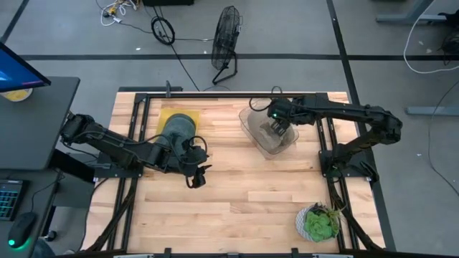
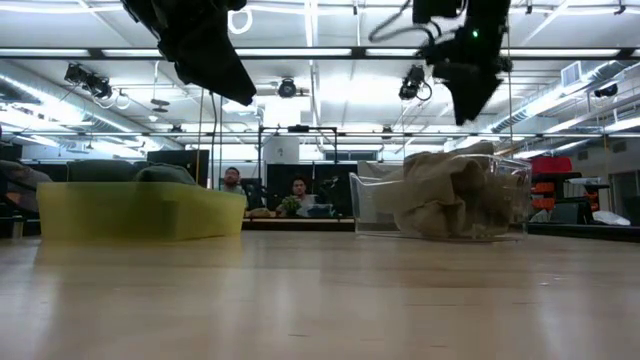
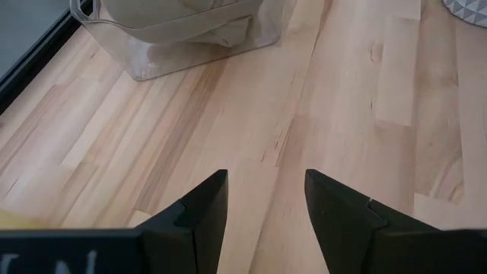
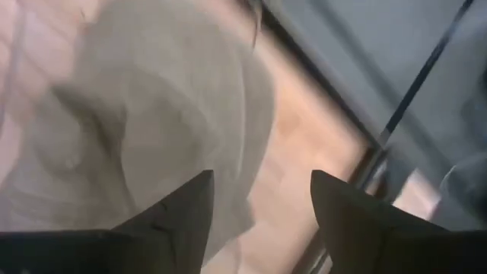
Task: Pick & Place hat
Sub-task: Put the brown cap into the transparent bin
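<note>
Beige hat [image 1: 271, 131] lies crumpled inside clear plastic bin [image 1: 252, 125], far side of worktop [image 1: 237, 193]. Right hand [image 1: 278, 129] hangs above bin, fingers spread, holding nothing. Left hand [image 1: 196, 178] waits over bare worktop, fingers spread, beside yellow bin [image 1: 169, 113]. Expect soft, light, floppy fabric. Pinch raised fold or brim edge; avoid bin wall.

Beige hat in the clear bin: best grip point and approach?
Come straight down with the right tool, already above the clear bin. Pinch the raised crumpled fold at the top of the beige hat; the bin walls block side approaches.
</note>
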